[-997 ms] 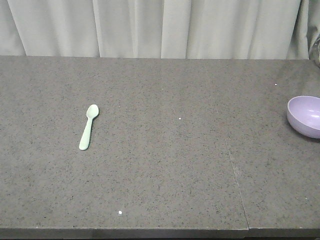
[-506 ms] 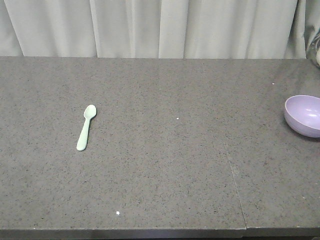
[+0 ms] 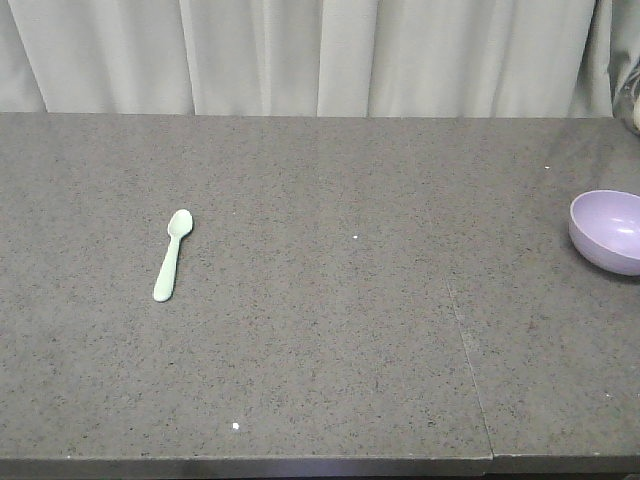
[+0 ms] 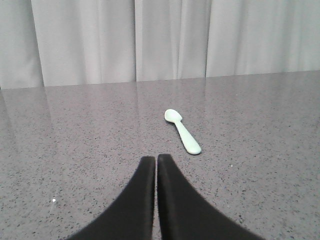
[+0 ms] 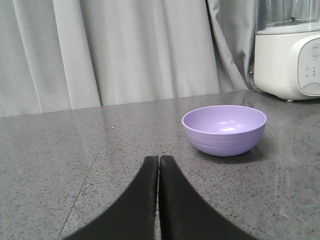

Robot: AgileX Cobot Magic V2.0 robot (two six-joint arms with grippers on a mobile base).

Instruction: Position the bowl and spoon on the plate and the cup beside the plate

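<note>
A pale mint spoon (image 3: pixel 173 254) lies flat on the grey table's left half, scoop end away from the front edge. In the left wrist view the spoon (image 4: pixel 182 131) rests a short way ahead and to the right of my left gripper (image 4: pixel 156 159), which is shut and holds nothing. A lavender bowl (image 3: pixel 608 231) stands upright at the table's right edge, partly cut off. My right gripper (image 5: pixel 158 159) is shut and empty, with the bowl (image 5: pixel 224 129) ahead of it to the right. The plate and the cup are out of view.
A white appliance (image 5: pixel 288 57) with a clear jug stands behind the bowl at the far right. Pale curtains (image 3: pixel 300 55) hang behind the table. A seam (image 3: pixel 470 360) runs across the grey speckled tabletop on the right.
Between one second and half a second ago the whole front view slid a few pixels left. Since then nothing has moved.
</note>
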